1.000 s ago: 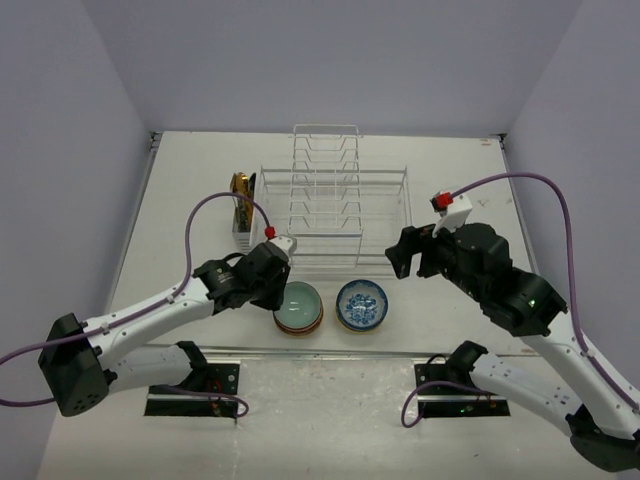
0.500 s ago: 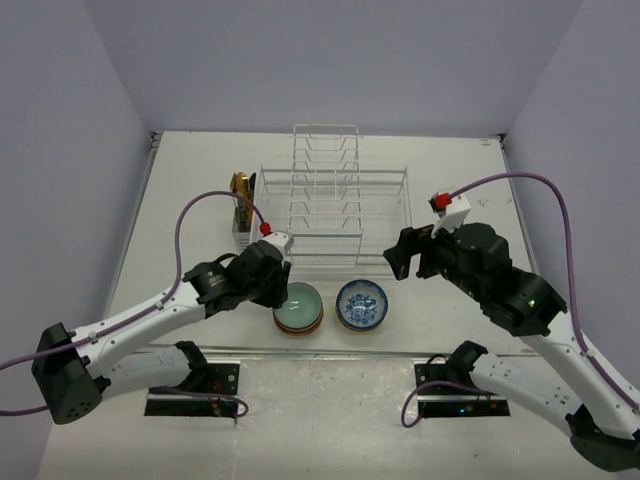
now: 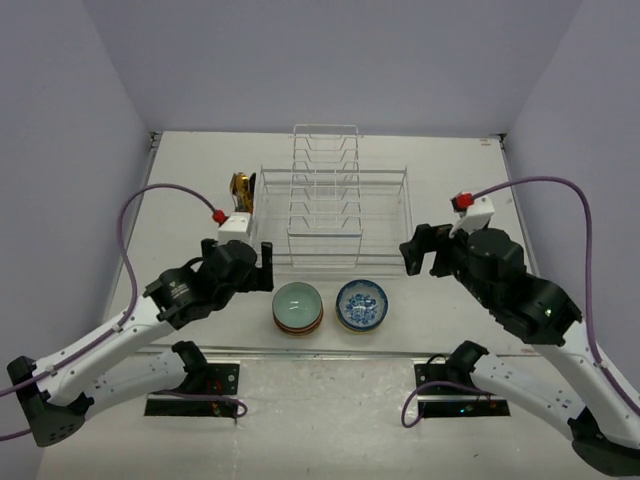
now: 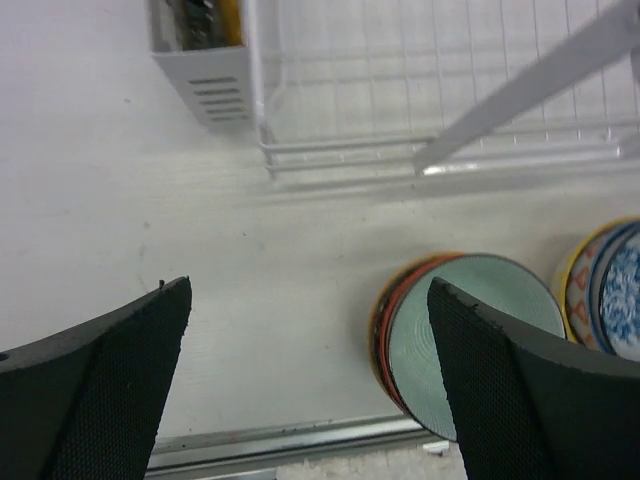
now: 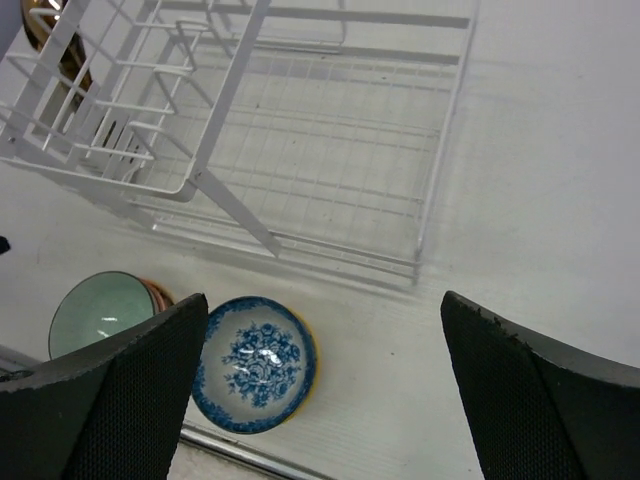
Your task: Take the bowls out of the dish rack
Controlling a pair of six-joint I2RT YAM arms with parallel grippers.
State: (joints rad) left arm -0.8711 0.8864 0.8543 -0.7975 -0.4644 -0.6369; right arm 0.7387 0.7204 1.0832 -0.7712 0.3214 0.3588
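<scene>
Since white wire dish rack (image 3: 335,215) looks empty, retreat high, clear of pale green ceramic bowl (image 3: 298,302) and blue-and-white patterned bowl (image 3: 361,303) at near edge of surface (image 3: 450,170). Both wide open: left claw (image 4: 310,290), right claw (image 5: 325,300).

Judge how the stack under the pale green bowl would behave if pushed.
The bowl stack looks like glazed ceramic: probably stiff, slick, chippable. Nested low and wide, it would likely slide under a shove rather than tip.

pale lavender walls (image 3: 320,60), white table (image 3: 190,190)
</scene>
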